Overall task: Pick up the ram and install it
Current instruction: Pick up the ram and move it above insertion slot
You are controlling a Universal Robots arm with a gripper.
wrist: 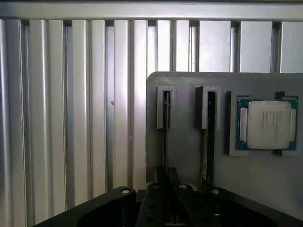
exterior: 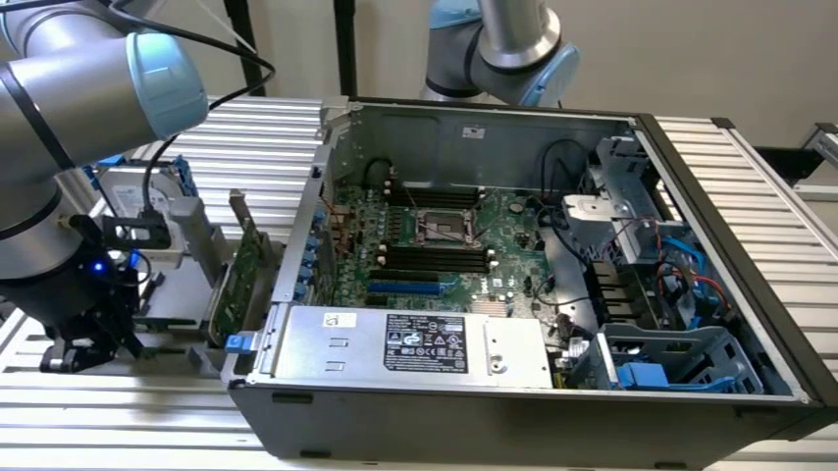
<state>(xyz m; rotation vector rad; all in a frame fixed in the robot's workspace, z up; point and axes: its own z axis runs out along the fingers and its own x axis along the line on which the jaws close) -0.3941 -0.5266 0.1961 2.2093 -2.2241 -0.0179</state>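
Note:
The ram (wrist: 166,132) stands edge-on in a narrow slot of the grey holder (wrist: 184,151), showing as a thin dark strip. My gripper (wrist: 166,182) sits over its near end, with the black fingers (wrist: 159,189) pressed close on either side of it; the stick is still in its slot. In the exterior view my gripper (exterior: 81,351) hangs low at the exterior view's left, beside the open computer case (exterior: 733,245). The motherboard's black memory slots (exterior: 433,257) lie bare inside the case.
A second dark-green board (wrist: 208,142) stands edge-on in the neighbouring slot. A square silver processor (wrist: 265,124) rests in the holder's pocket. A larger green expansion card (exterior: 242,285) stands between gripper and case. A second arm's base (exterior: 504,49) rises behind the case.

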